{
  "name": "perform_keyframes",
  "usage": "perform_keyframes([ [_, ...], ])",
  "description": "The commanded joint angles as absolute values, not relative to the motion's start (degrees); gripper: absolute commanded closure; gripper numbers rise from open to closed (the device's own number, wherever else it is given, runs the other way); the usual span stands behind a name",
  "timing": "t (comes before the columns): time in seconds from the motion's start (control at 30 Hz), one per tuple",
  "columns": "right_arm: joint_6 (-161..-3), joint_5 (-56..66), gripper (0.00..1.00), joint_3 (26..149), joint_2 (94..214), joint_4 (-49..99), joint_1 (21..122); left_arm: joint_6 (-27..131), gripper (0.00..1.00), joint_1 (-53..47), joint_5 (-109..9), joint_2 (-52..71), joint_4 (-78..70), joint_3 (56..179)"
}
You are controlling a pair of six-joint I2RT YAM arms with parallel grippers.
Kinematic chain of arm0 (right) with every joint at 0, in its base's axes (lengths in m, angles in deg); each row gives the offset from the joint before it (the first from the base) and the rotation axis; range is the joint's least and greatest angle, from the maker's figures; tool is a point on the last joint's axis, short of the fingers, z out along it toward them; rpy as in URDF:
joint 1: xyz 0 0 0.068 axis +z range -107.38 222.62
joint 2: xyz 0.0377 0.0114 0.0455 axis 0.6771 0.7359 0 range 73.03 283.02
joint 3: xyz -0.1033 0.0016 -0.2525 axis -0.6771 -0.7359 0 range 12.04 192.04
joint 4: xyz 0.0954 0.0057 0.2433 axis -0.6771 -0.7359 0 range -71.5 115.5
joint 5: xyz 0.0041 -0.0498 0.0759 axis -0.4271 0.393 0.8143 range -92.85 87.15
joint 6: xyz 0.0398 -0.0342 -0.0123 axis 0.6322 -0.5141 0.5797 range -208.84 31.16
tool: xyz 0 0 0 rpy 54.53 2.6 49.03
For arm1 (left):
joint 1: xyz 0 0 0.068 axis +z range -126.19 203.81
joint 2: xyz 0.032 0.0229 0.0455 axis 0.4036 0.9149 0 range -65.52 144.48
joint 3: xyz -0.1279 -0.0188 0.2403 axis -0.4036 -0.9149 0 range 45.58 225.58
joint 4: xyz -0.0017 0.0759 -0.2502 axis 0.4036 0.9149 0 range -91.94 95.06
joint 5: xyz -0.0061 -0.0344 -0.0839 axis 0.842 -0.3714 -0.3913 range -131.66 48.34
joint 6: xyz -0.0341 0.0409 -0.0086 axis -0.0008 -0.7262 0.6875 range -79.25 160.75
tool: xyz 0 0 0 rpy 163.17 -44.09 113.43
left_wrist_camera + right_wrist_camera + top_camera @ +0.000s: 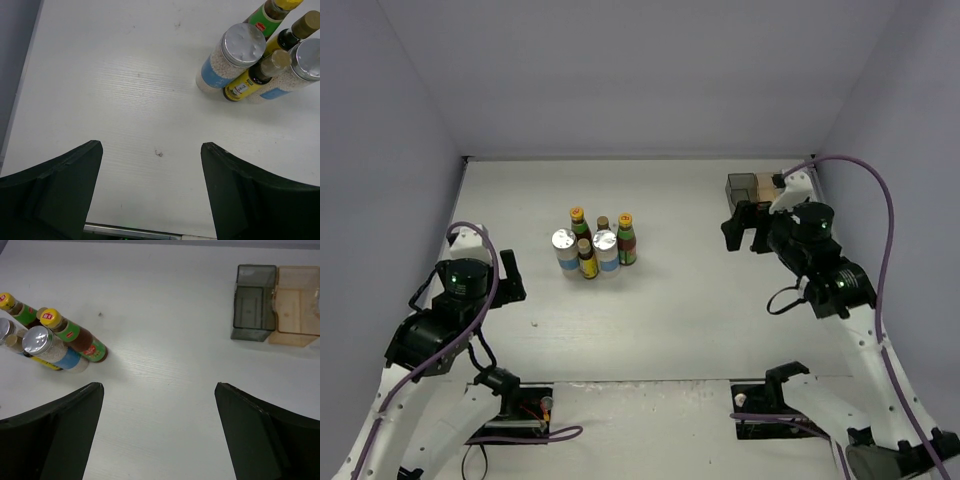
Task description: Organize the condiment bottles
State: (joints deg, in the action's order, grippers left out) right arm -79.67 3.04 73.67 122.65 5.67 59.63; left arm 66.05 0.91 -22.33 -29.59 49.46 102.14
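The condiment bottles (595,245) stand upright in a tight cluster at the table's middle left. Two are dark with yellow caps (625,238) (578,222), two are white silver-lidded jars (565,250) (606,250), and two are small brown bottles (587,258) (603,224). My left gripper (151,146) is open over bare table, with the nearest jar (235,55) and a yellow-labelled bottle (252,80) ahead to its right. My right gripper (159,386) is open and empty; a yellow-capped bottle (75,335) and a jar (52,350) stand to its left.
A grey-and-tan compartment tray (755,185) sits at the back right near the wall, behind the right arm; its grey half (255,302) and tan half (295,305) show in the right wrist view. Walls close the table on three sides.
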Motion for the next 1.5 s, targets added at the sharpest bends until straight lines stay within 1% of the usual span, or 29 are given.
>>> perform_keyframes([
  [0.0, -79.2, 8.6, 0.00, 75.3, 128.7, 13.6, 60.9, 65.2, 0.19, 0.7, -22.0, -28.4, 47.2, 104.7],
  [0.13, -78.0, 6.6, 0.01, 74.9, 132.5, 19.8, 66.1, 64.9, 0.20, 0.7, -21.8, -26.7, 48.4, 106.0],
  [0.17, -78.2, 4.2, 0.02, 75.0, 134.8, 20.8, 67.9, 65.2, 0.20, 0.7, -21.7, -25.9, 48.8, 106.3],
  [0.2, -78.4, 2.6, 0.02, 75.2, 136.2, 22.6, 71.8, 65.4, 0.20, 0.7, -21.4, -25.4, 49.5, 106.8],
  [0.27, -79.3, -1.6, 0.02, 76.2, 140.4, 24.2, 75.4, 66.8, 0.20, 0.7, -21.3, -23.7, 50.4, 107.5],
  [0.3, -79.3, -2.3, 0.03, 76.7, 141.8, 25.3, 78.0, 67.4, 0.20, 0.7, -21.4, -23.1, 51.5, 108.2],
  [0.4, -79.4, -2.7, 0.05, 78.0, 147.1, 30.2, 80.8, 69.3, 0.20, 0.7, -23.5, -21.0, 53.3, 109.0],
  [0.5, -79.8, -2.7, 0.08, 80.0, 152.2, 32.9, 83.0, 71.2, 0.20, 0.8, -25.5, -20.6, 54.2, 109.0],
  [0.63, -79.8, -5.7, 0.07, 81.7, 157.8, 36.1, 84.3, 72.7, 0.19, 0.8, -26.6, -21.8, 54.7, 108.8],
  [0.87, -79.9, -4.7, 0.07, 85.0, 164.1, 39.8, 84.5, 73.2, 0.20, 0.8, -25.3, -23.7, 57.6, 109.2],
  [0.97, -79.8, -4.9, 0.11, 86.2, 166.9, 40.3, 84.6, 72.8, 0.19, 0.8, -24.6, -24.0, 59.0, 109.7],
  [1.0, -79.7, -4.9, 0.14, 86.8, 168.0, 40.5, 84.6, 72.7, 0.20, 0.8, -24.6, -24.2, 59.2, 109.8],
  [1.07, -79.5, -4.5, 0.17, 87.4, 169.3, 41.1, 84.7, 72.5, 0.19, 0.7, -24.3, -24.3, 59.8, 110.0],
  [1.1, -79.3, -4.5, 0.20, 87.8, 170.4, 41.2, 84.7, 72.5, 0.19, 0.8, -24.3, -24.5, 60.0, 110.1],
  [1.17, -79.3, -4.5, 0.23, 88.2, 171.3, 41.8, 84.8, 72.2, 0.20, 0.8, -24.2, -24.5, 60.5, 110.3],
  [1.3, -79.2, -4.9, 0.33, 88.5, 173.5, 42.5, 85.0, 71.5, 0.20, 0.8, -23.8, -24.5, 61.3, 111.0],
  [1.37, -78.8, -4.9, 0.36, 88.2, 174.0, 42.6, 85.0, 71.3, 0.19, 0.8, -23.6, -24.6, 61.5, 111.1],
  [1.47, -78.7, -5.2, 0.49, 87.7, 174.2, 42.7, 85.0, 71.3, 0.20, 0.8, -23.2, -24.8, 61.8, 111.1],
])
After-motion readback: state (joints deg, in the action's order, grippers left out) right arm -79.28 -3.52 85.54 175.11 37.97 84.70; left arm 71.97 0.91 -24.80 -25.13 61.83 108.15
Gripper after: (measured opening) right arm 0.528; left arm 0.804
